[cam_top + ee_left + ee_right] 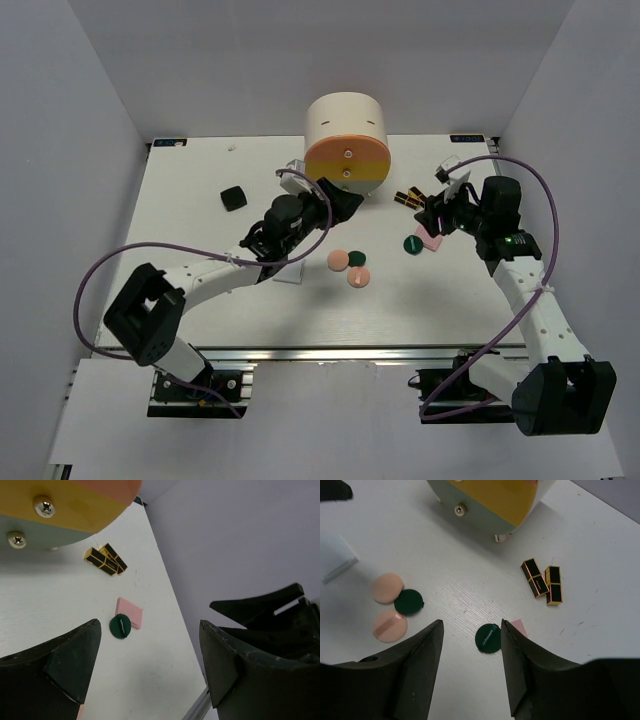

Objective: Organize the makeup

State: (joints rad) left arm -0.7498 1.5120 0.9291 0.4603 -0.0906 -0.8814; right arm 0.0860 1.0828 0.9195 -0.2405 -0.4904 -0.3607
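- Discs — two pink discs point(348, 268) and one dark green disc point(356, 258) are clustered mid-table.
- second green disc point(488, 638) — to the right, touching a single pink square compact point(129, 612).
- lipstick tubes point(535, 577): two, side by side, right of the cabinet point(345, 140).
- black compact point(232, 197): one, far left.
- white compact point(288, 272): seemingly one, beneath the left arm.
- left gripper point(150, 645): jaws wide, empty.
- right gripper point(471, 640): jaws apart, empty, above the second green disc.

Clutter before the cream cabinet point(345, 125).
Two pink discs point(339, 260) and a green disc point(357, 260) cluster mid-table; lipstick tubes point(407, 197) and a pink compact point(432, 241) lie near the right gripper point(439, 214).
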